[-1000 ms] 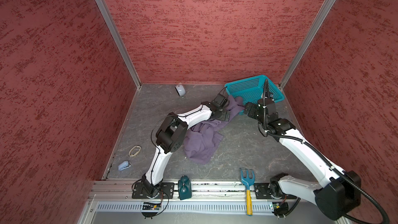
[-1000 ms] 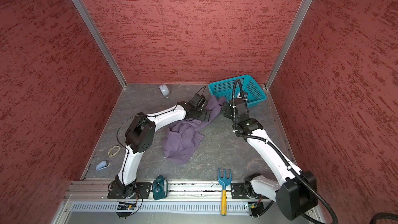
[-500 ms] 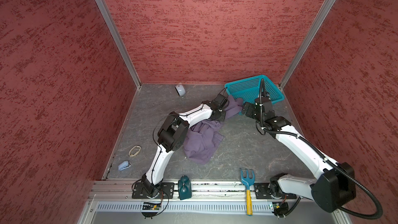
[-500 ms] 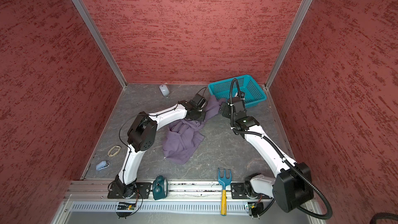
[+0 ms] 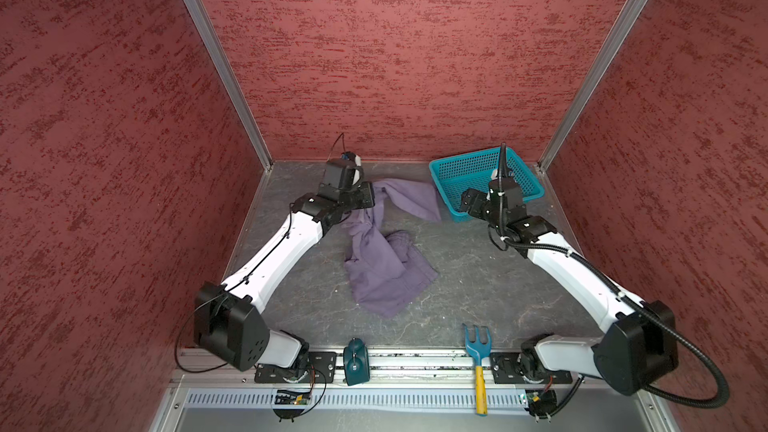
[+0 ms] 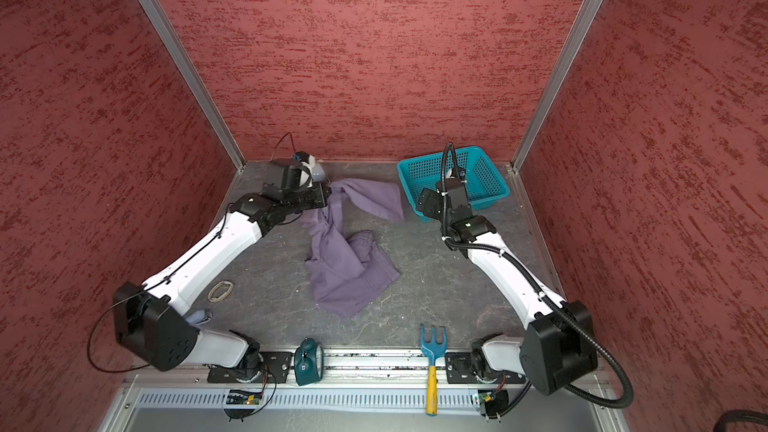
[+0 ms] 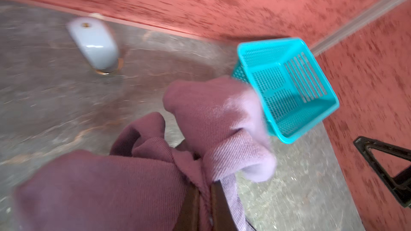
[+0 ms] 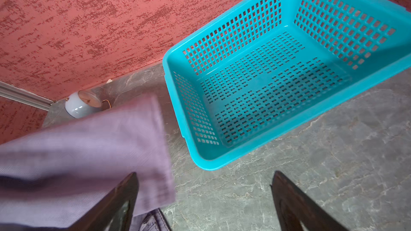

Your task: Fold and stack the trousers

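Trousers (image 5: 382,276) in the middle, basket (image 5: 465,170) behind-right of them, hand fork (image 5: 476,336) in front

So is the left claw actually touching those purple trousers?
Touching. In the left wrist view the left gripper is pinched shut on a bunched fold of the trousers, cloth squeezed between its jaws.

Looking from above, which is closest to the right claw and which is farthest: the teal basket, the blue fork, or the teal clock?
1. teal basket, just beside the right claw, back right corner.
2. blue fork, front edge, right of the middle.
3. teal clock, front edge, left of the middle, farthest.
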Motion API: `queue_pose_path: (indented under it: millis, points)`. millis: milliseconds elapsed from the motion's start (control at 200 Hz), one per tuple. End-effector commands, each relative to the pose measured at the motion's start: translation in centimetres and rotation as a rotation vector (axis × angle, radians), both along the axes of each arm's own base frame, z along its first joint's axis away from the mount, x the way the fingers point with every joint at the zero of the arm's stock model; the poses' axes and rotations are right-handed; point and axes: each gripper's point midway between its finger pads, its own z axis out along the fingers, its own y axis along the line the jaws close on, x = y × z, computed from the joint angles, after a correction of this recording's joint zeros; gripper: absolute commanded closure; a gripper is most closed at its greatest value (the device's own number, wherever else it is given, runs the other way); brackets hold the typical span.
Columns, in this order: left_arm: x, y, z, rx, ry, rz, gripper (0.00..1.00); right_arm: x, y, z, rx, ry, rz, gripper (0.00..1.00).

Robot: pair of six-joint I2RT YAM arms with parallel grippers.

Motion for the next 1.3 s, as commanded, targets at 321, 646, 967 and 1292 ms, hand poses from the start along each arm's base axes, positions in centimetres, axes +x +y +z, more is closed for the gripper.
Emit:
queue_pose_path:
  millis: [321, 646, 967, 1292]
  points:
    - [-3.0, 4.5, -6.4, -0.141, 0.185, 0.125, 0.16, 6.2, 4.0, -5.9, -0.372, 0.173, 0.169, 0.06]
    - [-1.7, 3.3, -7.1, -0.236, 0.236, 0.104, 0.04, 9.6, 5.6, -10.6, -0.419, 0.225, 0.201, 0.13]
    - [-1.3, 2.5, -7.5, -0.299, 0.285, 0.064, 0.0, 11.5, 2.8, -13.4, -0.487, 0.282, 0.107, 0.46]
    - [-1.5, 3.0, -7.9, -0.315, 0.3, 0.067, 0.01, 16.1, -1.8, -13.6, -0.528, 0.313, -0.053, 0.69]
